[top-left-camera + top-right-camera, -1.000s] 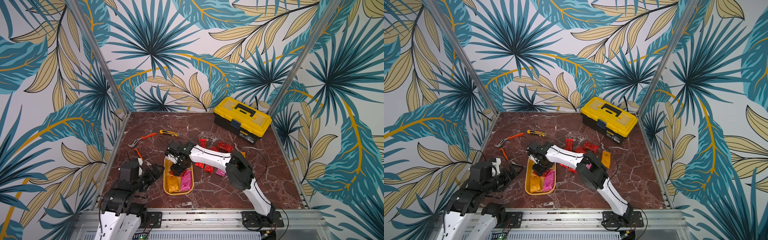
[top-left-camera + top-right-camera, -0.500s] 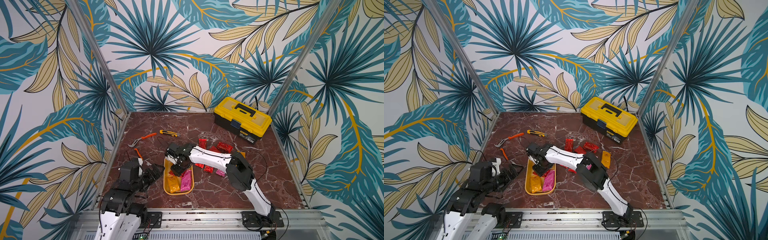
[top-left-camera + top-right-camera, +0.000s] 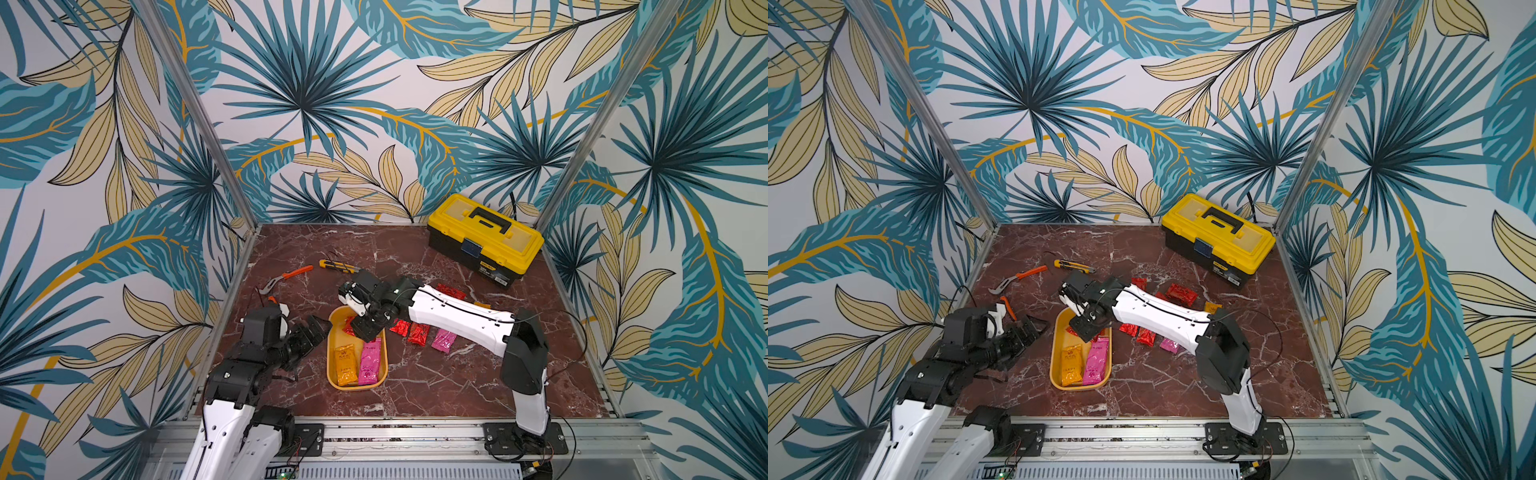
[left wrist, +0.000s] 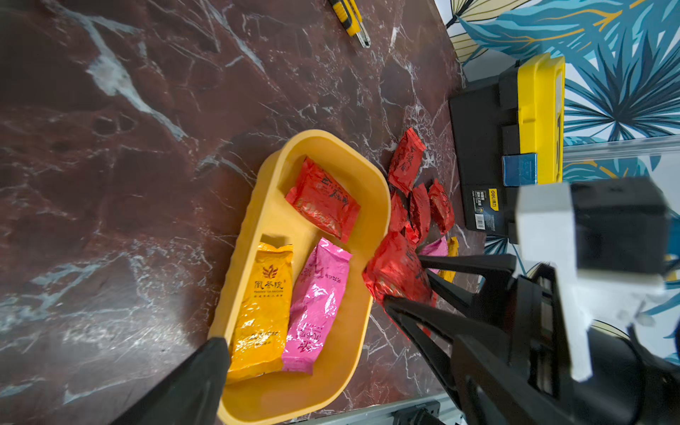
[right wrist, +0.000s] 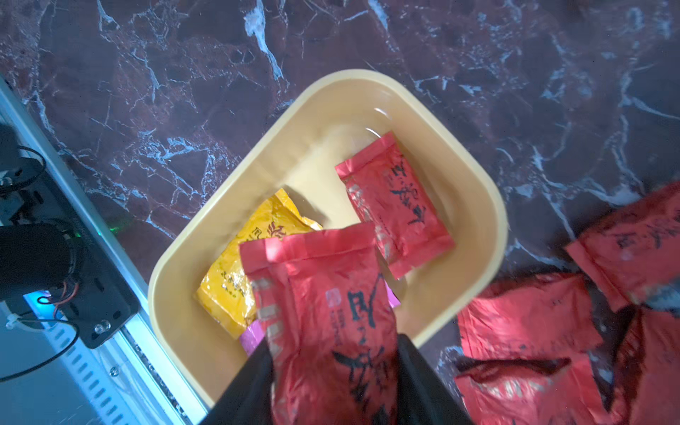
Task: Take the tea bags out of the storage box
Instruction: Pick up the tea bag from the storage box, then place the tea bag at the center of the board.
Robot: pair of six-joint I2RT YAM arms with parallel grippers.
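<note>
Red foil up: pinches one tea bag (image 5: 323, 294) in right claw (image 5: 331, 371), holds it seemingly just above storage box (image 5: 478, 191) near surface's (image 3: 415, 386) front edge, for carrying to pile (image 5: 526, 323) alongside. Leaves three inside. Holds left claw (image 3: 318, 330) spread, clear.

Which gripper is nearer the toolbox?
Right. The right gripper, gripping a red bag over the tray, lies toward the toolbox; the left gripper, open, sits past the tray's other rim, farther off.

Red tea bag (image 5: 331, 312) in crinkly glossy foil, orange tea bag (image 4: 263, 309) shiny foil too, storage box (image 4: 250, 228) smooth satin plastic, tabletop (image 4: 110, 184) polished marble-look, toolbox (image 3: 515, 245) moulded plastic, frame rail (image 3: 415, 432) brushed metal.
</note>
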